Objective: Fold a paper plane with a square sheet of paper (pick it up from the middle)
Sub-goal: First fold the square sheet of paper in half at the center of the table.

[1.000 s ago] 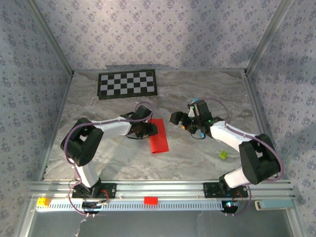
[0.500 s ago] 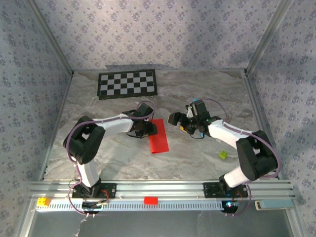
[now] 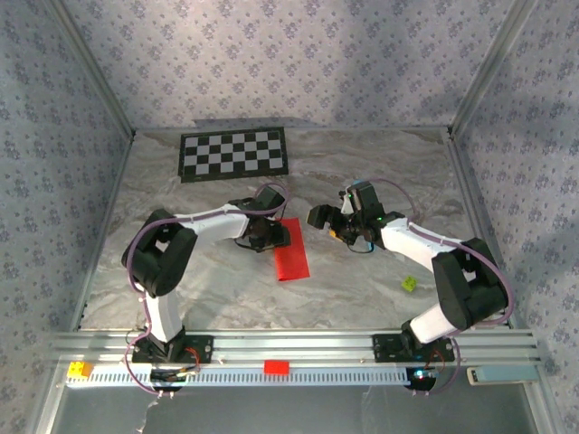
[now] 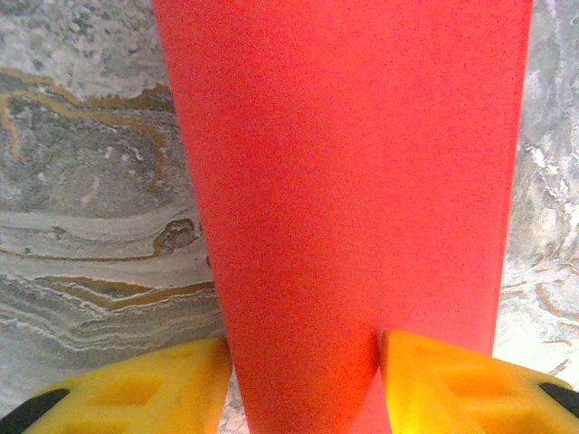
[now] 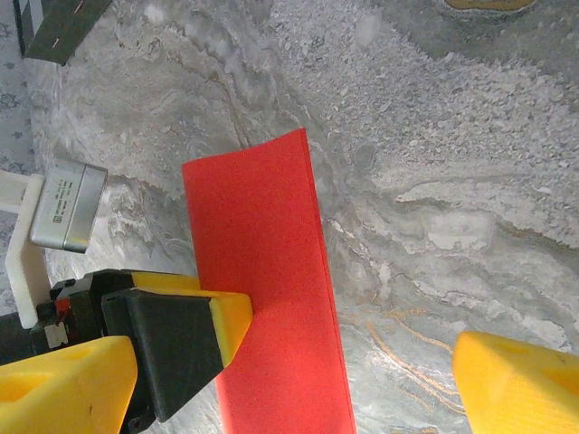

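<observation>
Found left end effector (image 4: 303, 384) with fingers apart, tips straddling and bearing down on the square sheet of paper (image 3: 291, 256), not clamped. Found right end effector (image 3: 322, 217) spread wide, empty. Located sheet, folded to a narrow strip, flat on tabletop (image 3: 362, 298), nearward and right of checkerboard (image 3: 235, 154). Judged as creasing an early fold. Next calls for lifting a corner toward the crease.

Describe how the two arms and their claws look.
The left arm and right arm have white links, bulky black joints and looping purple cables. The left claw and right claw carry chunky yellow fingers with black parts.
</observation>
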Robot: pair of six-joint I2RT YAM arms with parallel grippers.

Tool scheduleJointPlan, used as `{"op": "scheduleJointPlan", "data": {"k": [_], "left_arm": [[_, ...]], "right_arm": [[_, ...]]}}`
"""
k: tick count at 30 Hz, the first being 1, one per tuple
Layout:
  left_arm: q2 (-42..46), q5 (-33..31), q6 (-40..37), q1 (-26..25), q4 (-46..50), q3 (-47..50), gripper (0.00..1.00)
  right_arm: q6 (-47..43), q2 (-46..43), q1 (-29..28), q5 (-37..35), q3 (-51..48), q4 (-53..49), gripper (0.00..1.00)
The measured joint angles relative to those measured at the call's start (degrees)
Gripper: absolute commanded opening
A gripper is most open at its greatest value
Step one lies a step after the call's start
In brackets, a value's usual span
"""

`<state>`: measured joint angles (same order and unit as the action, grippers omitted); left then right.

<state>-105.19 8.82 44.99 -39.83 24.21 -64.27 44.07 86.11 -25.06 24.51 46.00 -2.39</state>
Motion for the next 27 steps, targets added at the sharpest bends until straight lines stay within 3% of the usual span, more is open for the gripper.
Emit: {"op": "scheduleJointPlan", "data": {"k": [27], "left_arm": [[-1.79, -1.16, 0.02, -0.48, 2.71, -2.49, 0.53]], "right_arm": [[-0.17, 2.64, -0.24, 0.00, 1.53, -2.80, 0.92]]}}
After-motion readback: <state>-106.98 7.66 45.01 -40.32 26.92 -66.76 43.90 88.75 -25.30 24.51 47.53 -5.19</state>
